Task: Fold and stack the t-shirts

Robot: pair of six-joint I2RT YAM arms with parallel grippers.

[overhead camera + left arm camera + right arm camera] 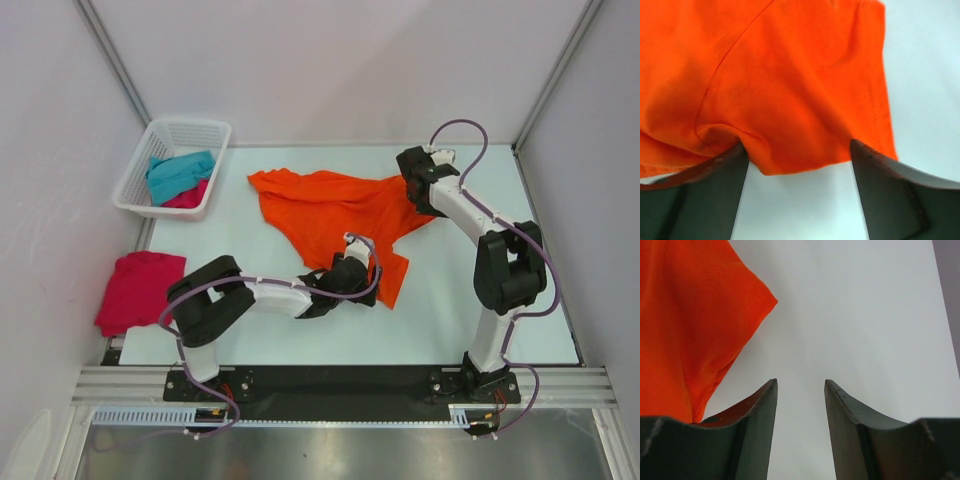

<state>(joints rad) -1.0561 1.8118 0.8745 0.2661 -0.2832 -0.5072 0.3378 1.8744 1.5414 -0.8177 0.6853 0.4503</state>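
A bright orange t-shirt (325, 205) lies spread and rumpled in the middle of the table. My left gripper (358, 256) is low over its near hem. In the left wrist view the jaws stand wide open (799, 150), and a fold of the orange hem (790, 125) reaches in between the fingertips. My right gripper (418, 195) sits at the shirt's right edge. It is open (800, 382) over bare table, with the orange cloth (690, 330) just left of its left finger. A crimson t-shirt (140, 288) lies at the table's left edge. A teal t-shirt (178, 172) and a pink one (190, 196) lie in the basket.
The white lattice basket (150, 135) stands at the table's back left corner. Grey walls and metal posts close in the back and both sides. The pale table (480, 300) shows bare to the right of the orange shirt and along the near edge.
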